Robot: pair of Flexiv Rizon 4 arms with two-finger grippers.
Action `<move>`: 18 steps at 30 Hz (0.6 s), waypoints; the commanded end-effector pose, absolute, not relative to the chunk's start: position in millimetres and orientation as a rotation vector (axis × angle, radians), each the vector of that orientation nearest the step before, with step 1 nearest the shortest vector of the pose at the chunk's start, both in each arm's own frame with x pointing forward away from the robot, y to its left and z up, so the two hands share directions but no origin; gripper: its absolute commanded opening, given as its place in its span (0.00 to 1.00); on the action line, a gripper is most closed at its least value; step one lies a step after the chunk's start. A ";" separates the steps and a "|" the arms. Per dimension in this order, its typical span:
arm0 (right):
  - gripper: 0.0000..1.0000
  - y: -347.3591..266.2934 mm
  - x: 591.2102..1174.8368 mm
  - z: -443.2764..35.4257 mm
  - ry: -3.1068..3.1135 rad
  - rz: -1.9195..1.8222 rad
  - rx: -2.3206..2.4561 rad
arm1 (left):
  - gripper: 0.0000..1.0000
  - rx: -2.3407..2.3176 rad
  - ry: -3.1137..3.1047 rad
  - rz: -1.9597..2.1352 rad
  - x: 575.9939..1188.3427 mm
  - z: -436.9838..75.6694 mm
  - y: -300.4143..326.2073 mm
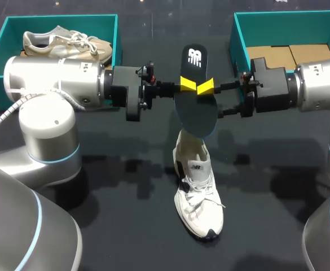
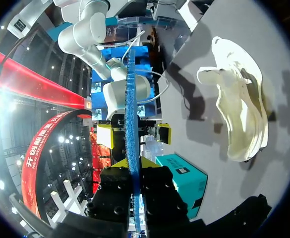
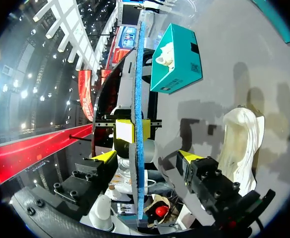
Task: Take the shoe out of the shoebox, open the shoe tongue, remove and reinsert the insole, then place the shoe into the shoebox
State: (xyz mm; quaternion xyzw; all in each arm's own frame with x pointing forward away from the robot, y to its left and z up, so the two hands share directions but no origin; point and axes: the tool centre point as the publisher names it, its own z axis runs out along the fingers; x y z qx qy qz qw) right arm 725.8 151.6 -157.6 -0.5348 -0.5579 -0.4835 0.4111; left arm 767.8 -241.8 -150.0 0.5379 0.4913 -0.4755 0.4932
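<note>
head view shows the insole (image 1: 196, 110) held in air above the shoe (image 1: 198, 197) on the table (image 1: 255, 237). left claw (image 2: 134, 163) pinches it; right claw (image 3: 148, 157) gapes open around it. best to hold it straight and feed its wide end into the shoe's mouth.

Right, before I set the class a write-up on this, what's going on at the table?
The left gripper is shut on the black insole, holding it right above the white shoe on the table. The right gripper is open, its fingers either side of the insole without gripping. A beige shoe sits in the left shoebox; no shoe shows in the right shoebox.
</note>
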 end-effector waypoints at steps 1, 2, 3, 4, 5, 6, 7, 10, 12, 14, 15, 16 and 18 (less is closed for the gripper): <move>0.45 155.6 729.0 -159.9 -1.403 -1.217 -1.336 | 0.00 1.304 1.188 -1.154 769.6 -152.1 -246.4; 0.43 155.5 729.0 -159.9 -1.399 -1.218 -1.331 | 0.00 1.304 1.188 -1.154 769.8 -152.3 -246.5; 0.41 155.5 729.1 -159.7 -1.394 -1.219 -1.315 | 0.00 1.304 1.187 -1.153 770.1 -152.6 -246.6; 0.39 155.5 729.0 -159.5 -1.395 -1.219 -1.316 | 0.00 1.305 1.187 -1.152 770.6 -153.2 -246.6; 0.38 156.2 729.0 -159.3 -1.396 -1.216 -1.316 | 0.00 1.305 1.187 -1.151 771.3 -153.6 -246.4; 0.35 156.6 729.0 -159.3 -1.397 -1.213 -1.315 | 0.00 1.305 1.188 -1.150 771.7 -153.8 -246.2; 0.33 156.7 729.0 -159.2 -1.397 -1.211 -1.312 | 0.00 1.306 1.188 -1.149 772.2 -153.9 -246.0; 0.29 156.9 729.1 -159.0 -1.396 -1.203 -1.305 | 0.00 1.305 1.187 -1.146 773.5 -153.8 -245.4; 0.27 157.2 729.1 -158.7 -1.396 -1.199 -1.302 | 0.00 1.304 1.186 -1.144 774.1 -153.9 -245.2; 0.27 157.3 729.1 -158.4 -1.396 -1.196 -1.303 | 0.00 1.304 1.185 -1.142 774.4 -154.0 -245.3; 0.28 157.1 729.1 -158.2 -1.395 -1.195 -1.303 | 0.00 1.304 1.185 -1.141 774.7 -154.2 -245.4; 0.29 157.1 729.1 -158.1 -1.394 -1.196 -1.302 | 0.00 1.304 1.185 -1.141 774.8 -154.3 -245.4; 0.31 157.2 729.5 -157.5 -1.393 -1.195 -1.299 | 0.00 1.304 1.186 -1.139 775.4 -155.1 -245.7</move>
